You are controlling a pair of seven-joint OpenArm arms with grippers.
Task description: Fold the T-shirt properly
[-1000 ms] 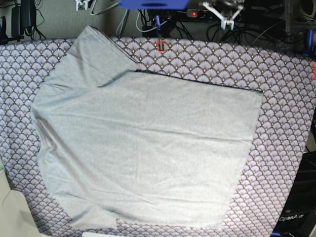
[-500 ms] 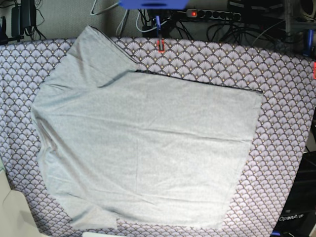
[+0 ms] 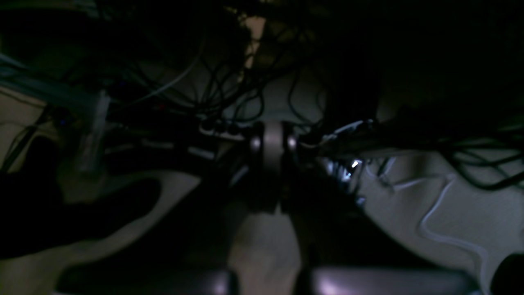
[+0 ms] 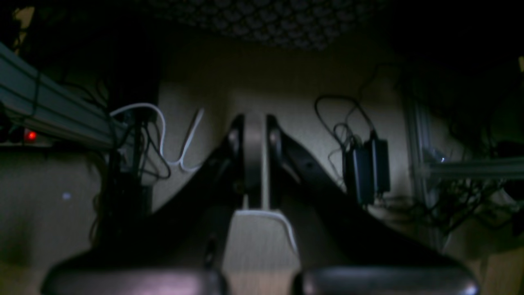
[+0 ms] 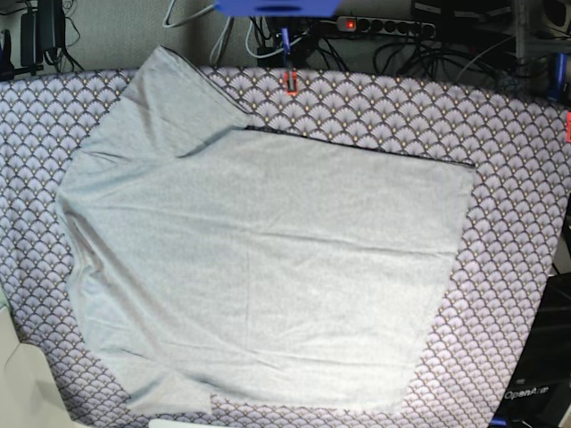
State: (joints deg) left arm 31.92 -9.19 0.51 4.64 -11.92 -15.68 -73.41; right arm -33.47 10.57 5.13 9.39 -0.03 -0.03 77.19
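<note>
The light grey T-shirt lies spread flat on the table, one sleeve pointing to the back left, its hem edge at the right. Neither gripper shows in the base view. In the dark left wrist view my left gripper is shut with nothing in it, in front of a tangle of cables. My right gripper is also shut and empty, hanging over the floor beyond the table, away from the shirt.
The purple-grey scallop-patterned cloth covers the table around the shirt. Behind the table are cables, a power strip with a red light and a blue part. An orange clip sits at the back edge.
White gripper parts that showed at the top edge of the base view one second ago have left the view. The T-shirt has not moved.
</note>
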